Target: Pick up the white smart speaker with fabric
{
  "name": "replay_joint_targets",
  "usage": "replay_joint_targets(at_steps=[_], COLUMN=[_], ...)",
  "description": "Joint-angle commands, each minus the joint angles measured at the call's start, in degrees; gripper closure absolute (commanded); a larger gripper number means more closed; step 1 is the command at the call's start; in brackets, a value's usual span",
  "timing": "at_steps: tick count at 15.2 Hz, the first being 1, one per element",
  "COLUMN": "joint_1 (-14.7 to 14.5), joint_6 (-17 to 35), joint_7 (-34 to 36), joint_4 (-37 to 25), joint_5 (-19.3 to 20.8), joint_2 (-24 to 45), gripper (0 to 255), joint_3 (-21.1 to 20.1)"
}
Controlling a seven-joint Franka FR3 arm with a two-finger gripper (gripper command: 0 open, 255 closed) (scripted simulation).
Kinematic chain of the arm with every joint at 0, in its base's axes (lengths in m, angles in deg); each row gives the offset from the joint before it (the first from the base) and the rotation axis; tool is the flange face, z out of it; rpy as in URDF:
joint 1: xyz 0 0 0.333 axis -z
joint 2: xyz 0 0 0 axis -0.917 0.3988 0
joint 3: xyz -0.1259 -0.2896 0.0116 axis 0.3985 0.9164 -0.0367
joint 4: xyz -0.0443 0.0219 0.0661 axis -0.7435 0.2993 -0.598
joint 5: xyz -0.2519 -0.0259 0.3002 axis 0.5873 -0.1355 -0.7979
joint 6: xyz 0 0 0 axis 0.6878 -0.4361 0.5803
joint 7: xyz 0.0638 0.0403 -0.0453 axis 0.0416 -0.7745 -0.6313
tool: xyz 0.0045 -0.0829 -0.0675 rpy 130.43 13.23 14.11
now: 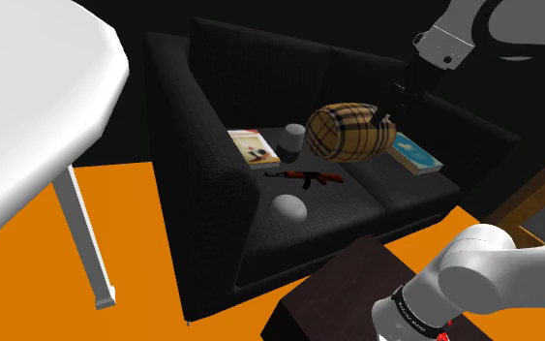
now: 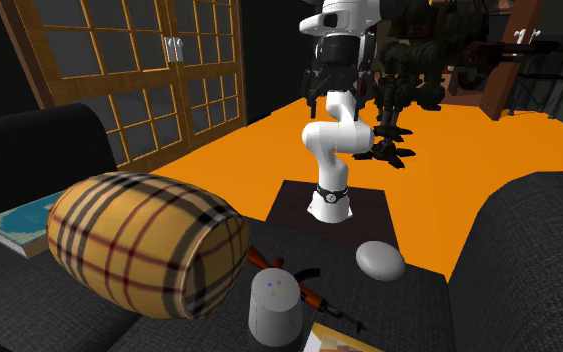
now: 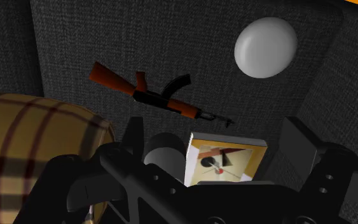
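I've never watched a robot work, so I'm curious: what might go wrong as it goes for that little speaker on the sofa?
The plaid barrel cushion lies right beside the speaker and close to the open gripper, so the arm may knock it into the speaker. The book and toy rifle lie close by too; the gripper might catch one instead.

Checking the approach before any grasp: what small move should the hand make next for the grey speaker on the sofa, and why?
Probably shift the hand sideways until the speaker sits midway between its open fingers: the speaker is close by one finger and the book is centred.
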Motion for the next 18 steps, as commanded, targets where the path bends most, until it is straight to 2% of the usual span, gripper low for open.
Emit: replay_joint_targets(at_steps=[1, 9, 18], joint_1=[0.00, -1.71, -2.77], joint_6=[0.00, 4.58, 5.58], joint_7=[0.00, -10.10, -20.41], joint_4=[0.00, -9.80, -25.97], joint_5=[0.00, 3.29, 5.43], joint_2=[0.00, 19.52, 42.01], gripper=[0, 0, 0], joint_3=[0.00, 3.19, 4.57])
